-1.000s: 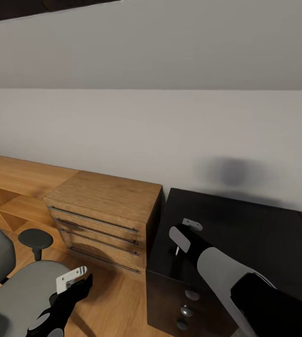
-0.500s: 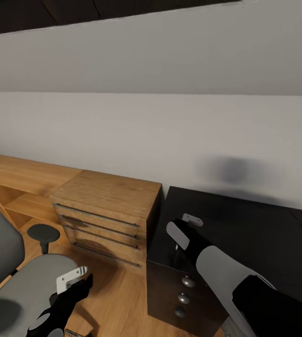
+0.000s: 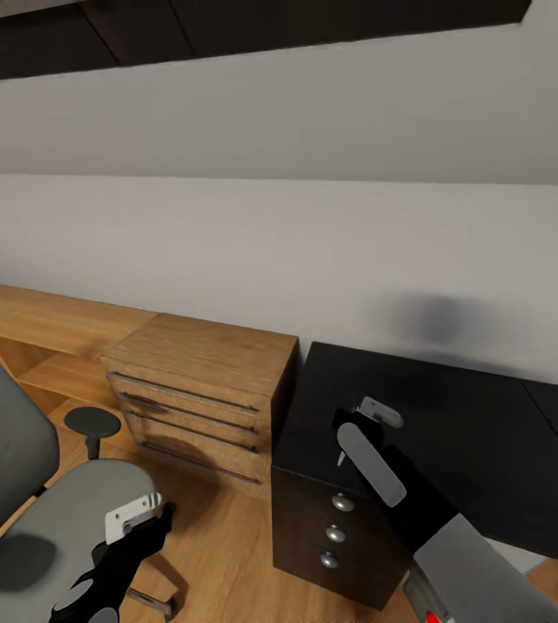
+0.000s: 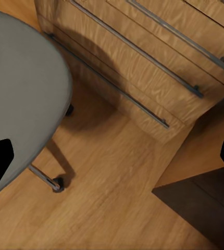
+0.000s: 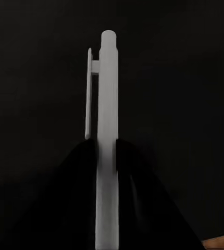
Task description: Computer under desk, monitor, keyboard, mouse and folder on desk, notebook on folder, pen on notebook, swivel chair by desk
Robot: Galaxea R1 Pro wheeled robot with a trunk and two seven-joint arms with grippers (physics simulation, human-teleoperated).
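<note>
swivel chair point(image 3: 45, 519) cropped, pen point(image 5: 107, 146) tip hidden — desk point(image 3: 486, 450) cut

Light-wood chest of drawers point(image 3: 199, 388) against white wall point(image 3: 279, 251).

From above, the desk point(image 3: 452, 433) at four o'clock and the wooden chest of drawers point(image 3: 196, 381) at seven o'clock are overlooked by the head view. The chest point(image 4: 143, 62) and swivel chair point(image 4: 23, 99) are seen closer by the left wrist view. The pen point(image 5: 107, 146) is framed very near against the desk's black top by the right wrist view.

Right arm point(image 3: 452, 554) is showing black casing with grey shell panels (a small red mark near its base); left gripper point(image 3: 136, 512) is showing a pale grey finger on a black wrist.
</note>
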